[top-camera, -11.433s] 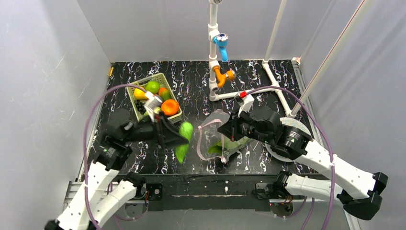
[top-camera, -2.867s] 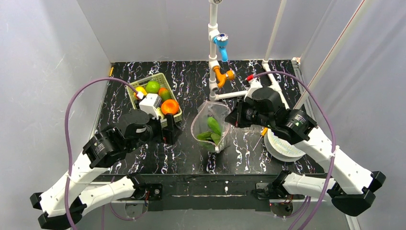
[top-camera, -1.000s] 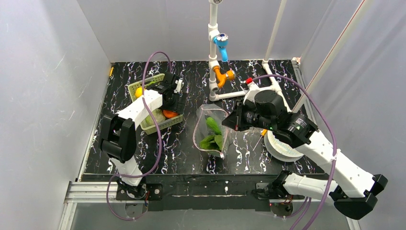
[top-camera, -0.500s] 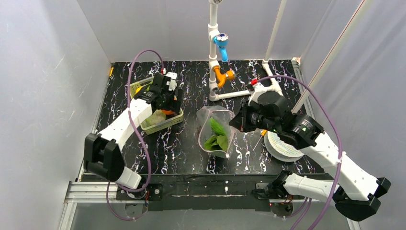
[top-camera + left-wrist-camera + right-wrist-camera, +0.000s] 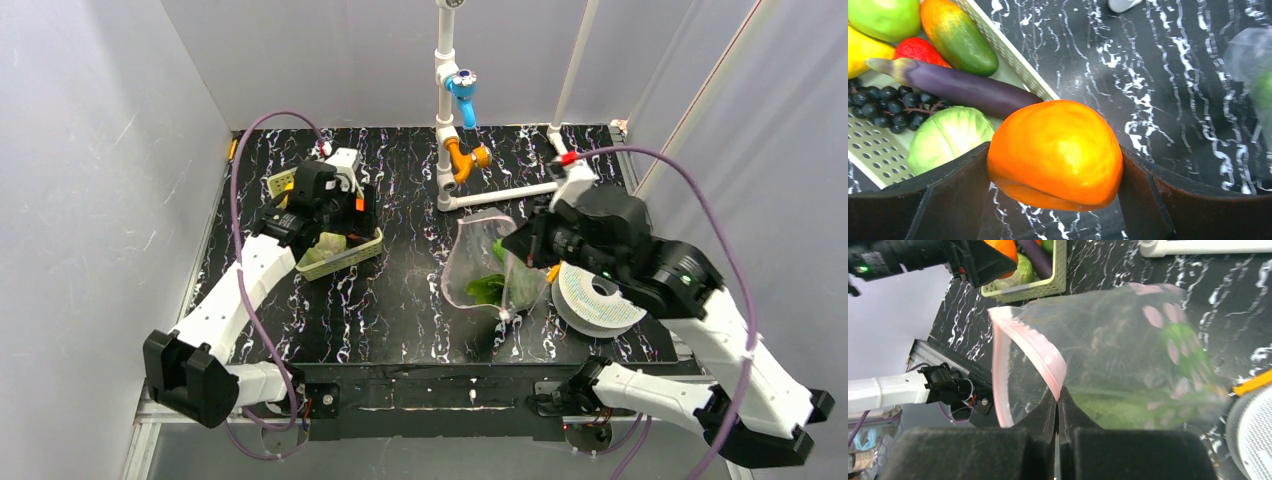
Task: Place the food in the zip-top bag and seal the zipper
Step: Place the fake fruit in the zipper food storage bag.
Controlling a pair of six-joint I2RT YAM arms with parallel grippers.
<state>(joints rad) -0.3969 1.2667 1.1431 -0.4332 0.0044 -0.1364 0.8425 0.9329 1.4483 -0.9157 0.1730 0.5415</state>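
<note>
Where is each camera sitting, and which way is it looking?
Top external: high above and behind the arms, looking down at the table; both arms show, bases at the bottom.
Left wrist: on the left arm, looking down past the left gripper, shut on an orange fruit, with the basket beyond.
Right wrist: on the right arm, looking along the right gripper, pinching the zip-top bag at its mouth.
Shared: both wrist views show the basket and the orange fruit.
</note>
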